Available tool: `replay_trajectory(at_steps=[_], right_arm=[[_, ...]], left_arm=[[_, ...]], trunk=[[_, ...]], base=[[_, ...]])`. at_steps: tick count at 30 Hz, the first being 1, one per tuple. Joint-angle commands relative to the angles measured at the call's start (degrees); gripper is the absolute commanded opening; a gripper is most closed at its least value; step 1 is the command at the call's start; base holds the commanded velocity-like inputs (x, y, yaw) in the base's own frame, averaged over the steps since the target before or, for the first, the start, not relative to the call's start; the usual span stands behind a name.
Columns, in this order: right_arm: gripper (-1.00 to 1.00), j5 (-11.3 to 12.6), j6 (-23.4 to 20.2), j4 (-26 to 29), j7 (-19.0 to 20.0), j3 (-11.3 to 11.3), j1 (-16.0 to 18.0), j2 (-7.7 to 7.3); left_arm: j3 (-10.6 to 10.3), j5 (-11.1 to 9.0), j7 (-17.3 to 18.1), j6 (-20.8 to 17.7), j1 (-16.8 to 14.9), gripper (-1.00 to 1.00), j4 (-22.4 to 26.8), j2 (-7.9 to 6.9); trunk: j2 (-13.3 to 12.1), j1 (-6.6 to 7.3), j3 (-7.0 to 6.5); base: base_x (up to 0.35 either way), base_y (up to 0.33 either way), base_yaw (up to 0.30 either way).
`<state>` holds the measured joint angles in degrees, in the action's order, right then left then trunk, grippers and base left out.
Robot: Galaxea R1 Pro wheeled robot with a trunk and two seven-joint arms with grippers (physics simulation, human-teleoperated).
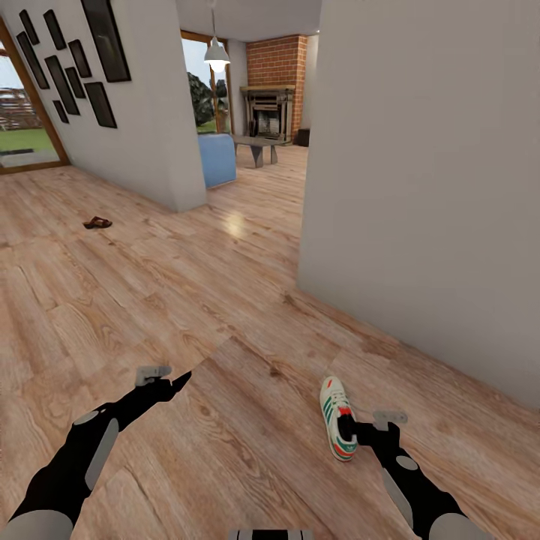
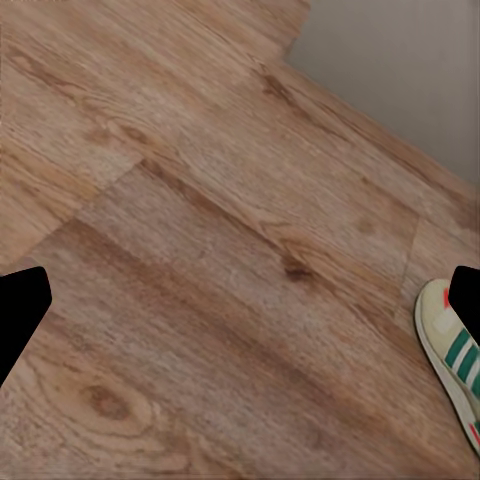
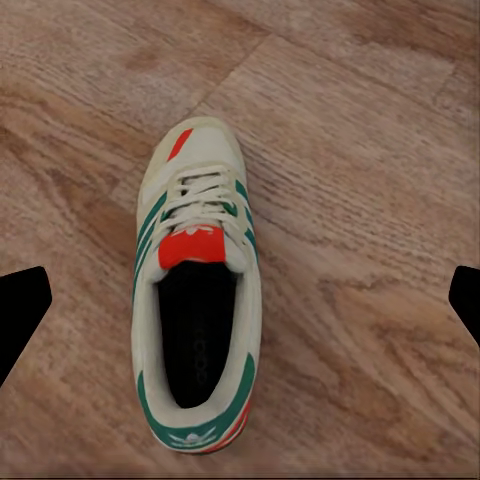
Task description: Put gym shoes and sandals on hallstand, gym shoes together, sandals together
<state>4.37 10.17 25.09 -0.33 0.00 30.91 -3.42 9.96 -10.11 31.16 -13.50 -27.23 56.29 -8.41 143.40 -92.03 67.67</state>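
Note:
One gym shoe [image 1: 337, 427], white with green stripes and a red tongue patch, lies upright on the corridor floor [image 1: 225, 315] near the wall corner. My right gripper [image 1: 358, 433] hovers at its heel, open. In the right wrist view the gym shoe [image 3: 198, 310] lies between the spread fingertips of the right gripper [image 3: 245, 305], which do not touch it. My left gripper [image 1: 177, 385] hangs open over bare planks to the left; in the left wrist view the left gripper [image 2: 242, 305] holds nothing and the shoe's toe [image 2: 455, 360] shows at the edge. A brown sandal [image 1: 97, 223] lies far off at the left. The hallstand is out of view.
A grey wall [image 1: 420, 187] stands close on the right, its corner just beyond the shoe. Another wall with dark picture frames [image 1: 105, 97] runs along the left. Beyond it a blue sofa [image 1: 217, 159], a bench and a brick fireplace [image 1: 268, 112] stand in the far room.

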Motion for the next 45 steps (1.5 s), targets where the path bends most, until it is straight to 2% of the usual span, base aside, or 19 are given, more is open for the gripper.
replay_trajectory(at_steps=[1, 11, 19, 28, 29, 33, 36, 40, 45], right_arm=[[1.0, 0.46, 0.2, -0.04, -0.05, 0.08, 0.02, -0.01], [1.0, 0.46, 0.2, -0.01, -0.08, 0.08, 0.02, -0.01], [1.0, 0.53, 0.07, 0.04, -0.14, 0.08, 0.02, 0.1], [1.0, 0.56, -0.11, 0.05, -0.26, 0.08, 0.02, 0.16], [1.0, 0.6, -0.13, 0.05, -0.27, 0.08, 0.02, 0.16], [1.0, 0.62, -0.14, 0.05, -0.28, 0.08, 0.02, 0.17], [1.0, 0.63, -0.14, 0.05, -0.29, 0.08, 0.02, 0.17], [1.0, 0.63, -0.15, 0.05, -0.34, 0.08, 0.02, 0.17], [1.0, 0.63, -0.17, 0.07, -0.35, 0.08, 0.02, 0.19]], left_arm=[[0.06, -0.58, 0.19, -0.56, -0.02, 1.0, 0.08, 0.0], [0.0, -0.71, 0.13, -0.62, 0.03, 1.0, 1.5, 0.05], [-0.39, -0.71, -0.07, -1.16, 0.04, 1.0, 3.55, 0.11], [-3.61, -0.77, -0.36, -1.79, -0.35, 1.0, 6.11, 0.23], [-4.81, -0.77, -0.44, -2.1, -0.6, 1.0, 6.82, 0.5], [-6.31, -0.73, -0.52, -4.2, -0.91, 1.0, 7.96, 1.4], [-7.21, -0.57, -0.6, -8.11, -1.06, 1.0, 10.02, 2.58], [-7.59, -0.45, -0.62, -11.46, -1.12, 1.0, 12.78, 3.44], [-7.87, -0.46, -0.48, -13.23, -1.13, 1.0, 15.26, 3.85]], trunk=[[0.02, 0.02, 0.04], [0.02, 0.02, 0.05], [0.12, -0.19, 2.11], [0.24, -0.42, 4.83], [0.26, -0.45, 5.14], [0.31, -0.55, 6.38], [0.35, -0.63, 7.31], [0.4, -0.73, 8.56], [0.47, -0.86, 10.12]], base=[[-0.042, 0.0, 0.0], [-0.015, 0.0, 0.0], [-0.002, 0.0, 0.0], [0.0, 0.0, 0.0], [0.0, 0.0, 0.0], [0.0, 0.0, 0.0], [0.0, 0.0, 0.0], [0.0, 0.0, 0.0], [0.0, 0.0, 0.0]])
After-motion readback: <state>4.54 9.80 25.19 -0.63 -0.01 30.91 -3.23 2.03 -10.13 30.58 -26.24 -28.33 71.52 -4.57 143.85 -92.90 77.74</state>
